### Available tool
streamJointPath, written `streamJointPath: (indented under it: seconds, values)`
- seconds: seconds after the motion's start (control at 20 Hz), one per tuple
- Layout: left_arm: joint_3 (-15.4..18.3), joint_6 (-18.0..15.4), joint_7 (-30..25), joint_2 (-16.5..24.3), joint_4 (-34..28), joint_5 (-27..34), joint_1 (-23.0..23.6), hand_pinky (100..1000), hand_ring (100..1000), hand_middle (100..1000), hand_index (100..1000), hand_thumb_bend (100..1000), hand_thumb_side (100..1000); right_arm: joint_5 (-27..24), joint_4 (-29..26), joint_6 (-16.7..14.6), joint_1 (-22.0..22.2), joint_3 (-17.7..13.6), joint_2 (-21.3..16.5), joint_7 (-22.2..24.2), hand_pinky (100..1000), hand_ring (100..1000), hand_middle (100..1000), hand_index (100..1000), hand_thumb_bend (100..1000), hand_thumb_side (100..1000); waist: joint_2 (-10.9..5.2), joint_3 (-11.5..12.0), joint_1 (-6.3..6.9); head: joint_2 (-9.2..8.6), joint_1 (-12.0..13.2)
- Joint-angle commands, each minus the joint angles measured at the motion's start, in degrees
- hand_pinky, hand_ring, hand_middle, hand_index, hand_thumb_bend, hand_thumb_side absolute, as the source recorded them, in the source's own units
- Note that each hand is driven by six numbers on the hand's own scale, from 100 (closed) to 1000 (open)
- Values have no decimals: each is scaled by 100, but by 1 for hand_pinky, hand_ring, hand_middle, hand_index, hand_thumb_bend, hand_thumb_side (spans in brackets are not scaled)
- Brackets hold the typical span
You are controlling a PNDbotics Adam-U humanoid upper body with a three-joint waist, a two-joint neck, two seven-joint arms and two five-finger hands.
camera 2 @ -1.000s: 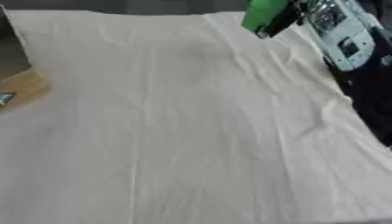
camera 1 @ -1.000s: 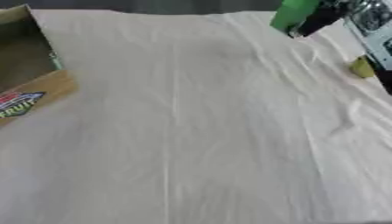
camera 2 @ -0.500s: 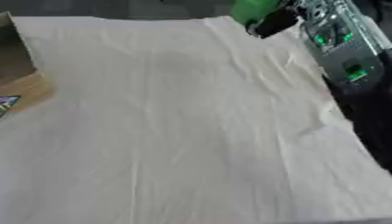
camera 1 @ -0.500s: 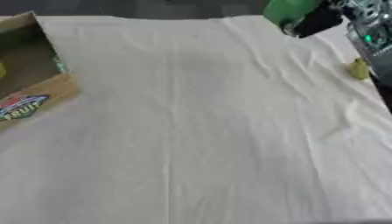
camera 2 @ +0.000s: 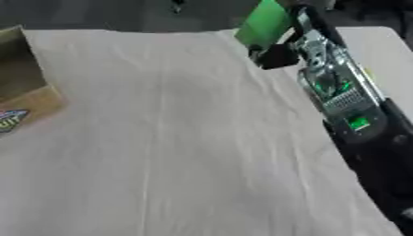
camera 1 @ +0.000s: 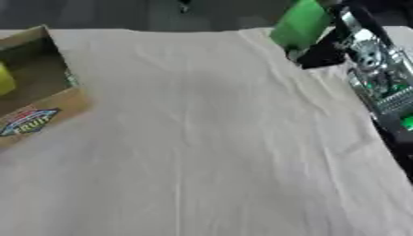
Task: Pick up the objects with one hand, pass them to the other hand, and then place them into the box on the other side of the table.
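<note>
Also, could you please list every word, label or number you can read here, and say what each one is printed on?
"FRUIT": on the oval label on the front wall of the cardboard box at the left.
Smaller print around that word: too blurred to read.
Green object in the right robot hand: no readable text.

Even soft light, heavy motion blur

A robot test bench: cloth-draped table (camera 1: 202, 152), cardboard fruit box (camera 1: 36, 99) at its left edge.
</note>
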Motion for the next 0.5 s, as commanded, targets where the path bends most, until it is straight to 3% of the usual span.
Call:
streamJointPath:
  seconds: [0.05,0.5]
  values:
    - [60,-16,-25,232,-129,-50,-84,607,746,680,824,100,687,-423,-247,-3,-10,73,10,-521,793,593,502,542,100,100,-147,-5,39,-158,65]
    - [35,-26,-78,216,-200,-84,-125,606,746,680,823,100,681,-1398,-705,-126,37,423,161,-1539,821,592,500,544,100,100,-148,22,78,-171,180]
